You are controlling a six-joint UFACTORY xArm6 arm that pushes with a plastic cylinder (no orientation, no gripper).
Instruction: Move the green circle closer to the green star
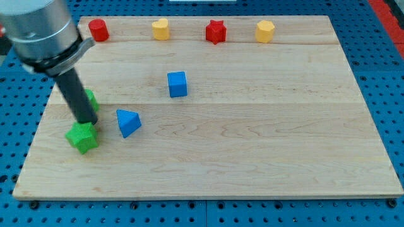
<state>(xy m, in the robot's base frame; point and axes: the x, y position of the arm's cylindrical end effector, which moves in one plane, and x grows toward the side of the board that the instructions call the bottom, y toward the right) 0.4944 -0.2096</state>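
Closing the last gap between green circle and green star

No fingers here to open or shut, only a rod ending in my tip, so pushing only. Green circle just above my tip toward the view's top, half hidden behind the rod; green star just below my tip toward the view's bottom, seemingly touching or nearly so. Wedged between the two, so probably best to back out toward the view's right, short of the blue triangle, circle round to the far side of the circle, then nudge slowly down the view. Better kept centred on the circle to stop it slipping sideways, and clear of the star and the table edge.
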